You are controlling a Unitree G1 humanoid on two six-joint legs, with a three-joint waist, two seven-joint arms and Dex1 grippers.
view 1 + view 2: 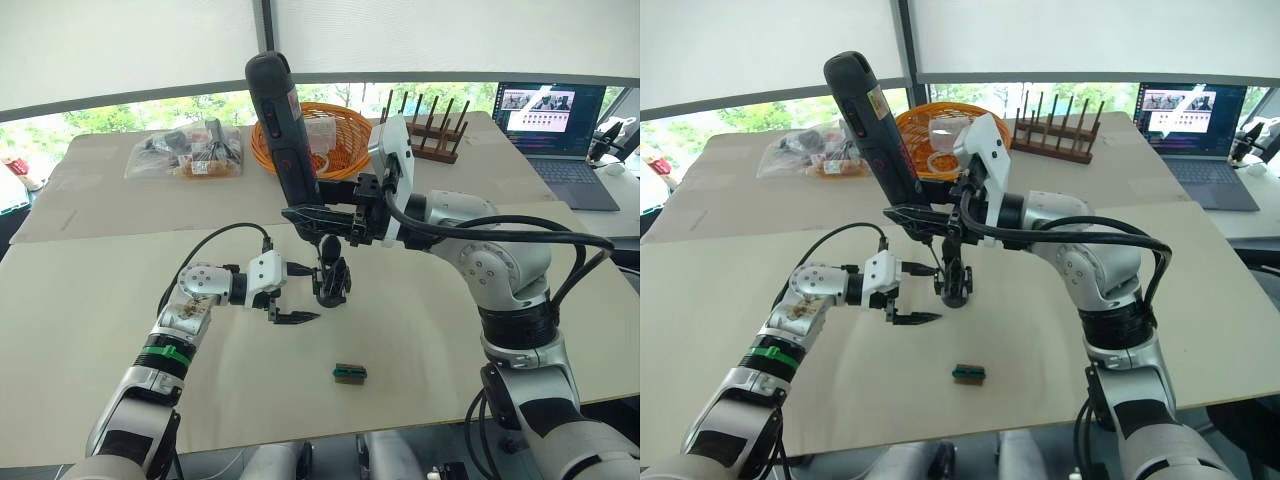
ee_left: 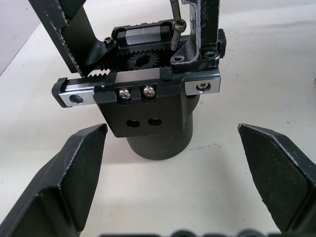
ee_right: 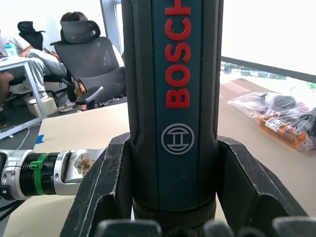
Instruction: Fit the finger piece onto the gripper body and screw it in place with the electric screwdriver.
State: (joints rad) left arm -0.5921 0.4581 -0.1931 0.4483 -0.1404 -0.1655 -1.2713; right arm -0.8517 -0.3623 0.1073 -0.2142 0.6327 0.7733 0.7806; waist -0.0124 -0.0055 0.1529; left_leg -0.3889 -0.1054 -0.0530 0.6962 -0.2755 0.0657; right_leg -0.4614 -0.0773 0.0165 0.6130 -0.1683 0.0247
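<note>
The gripper body (image 1: 331, 281) stands upright on the table's middle; in the left wrist view the gripper body (image 2: 148, 116) shows a toothed rail and screws. A black finger piece (image 2: 203, 29) sits at one end of that rail, and the screwdriver's thin bit (image 2: 174, 22) comes down beside it. My right gripper (image 1: 315, 213) is shut on the electric screwdriver (image 1: 283, 125), which stands tilted above the body. My left gripper (image 1: 298, 293) is open just left of the body, its fingers (image 2: 79, 163) spread either side without touching it.
A small green-and-brown block (image 1: 349, 373) lies nearer the table's front edge. At the back stand an orange basket (image 1: 340, 115), a wooden rack (image 1: 437, 138), a plastic bag of items (image 1: 188, 152) and a laptop (image 1: 555, 125). A seated person (image 3: 74, 22) is beyond the table.
</note>
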